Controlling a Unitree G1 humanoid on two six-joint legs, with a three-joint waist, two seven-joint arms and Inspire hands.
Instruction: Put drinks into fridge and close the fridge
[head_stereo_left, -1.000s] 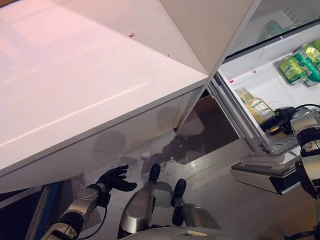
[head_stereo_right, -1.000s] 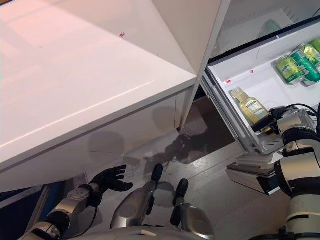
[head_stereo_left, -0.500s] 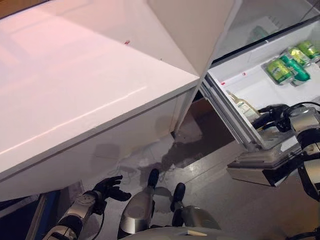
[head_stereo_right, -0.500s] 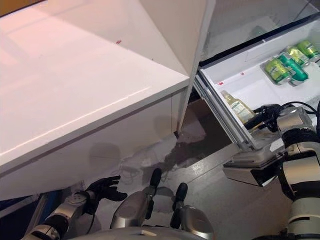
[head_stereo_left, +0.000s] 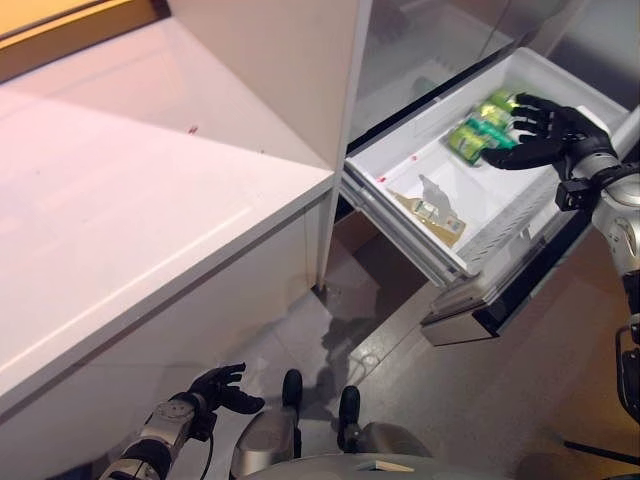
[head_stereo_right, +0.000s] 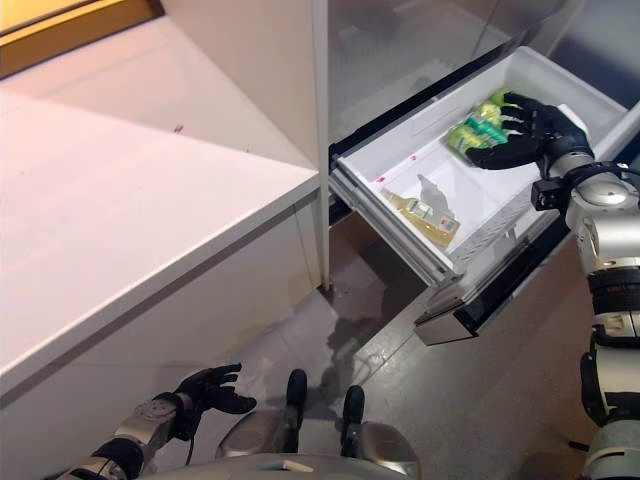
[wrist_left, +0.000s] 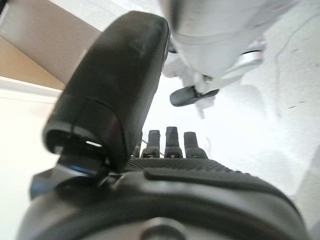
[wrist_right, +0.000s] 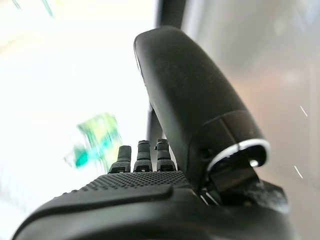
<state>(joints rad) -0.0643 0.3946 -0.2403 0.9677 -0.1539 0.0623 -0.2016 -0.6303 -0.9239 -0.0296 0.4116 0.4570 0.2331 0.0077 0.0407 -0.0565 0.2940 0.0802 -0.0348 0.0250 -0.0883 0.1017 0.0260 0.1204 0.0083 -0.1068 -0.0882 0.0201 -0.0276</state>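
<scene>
The white fridge drawer (head_stereo_left: 398, 207) stands pulled out. A bottle of yellowish drink (head_stereo_left: 432, 213) lies on its floor near the front. Green cans (head_stereo_left: 478, 127) lie together at the drawer's far end, also a green blur (wrist_right: 96, 139) in the right wrist view. My right hand (head_stereo_left: 545, 130) hovers open just beside and above the cans, fingers spread, holding nothing. My left hand (head_stereo_left: 222, 388) hangs low by the floor, open and empty, far from the drawer.
A long white counter (head_stereo_left: 150, 200) fills the left side, its corner next to the drawer. The fridge's upper compartment (head_stereo_left: 430, 50) rises behind the drawer. The drawer's dark front panel (head_stereo_left: 500, 300) juts out over the grey floor (head_stereo_left: 520, 400).
The camera has shifted. My right hand has left the bottle near the drawer's front and moved to the far end by the green cans, fingers now spread. The left hand stays low.
</scene>
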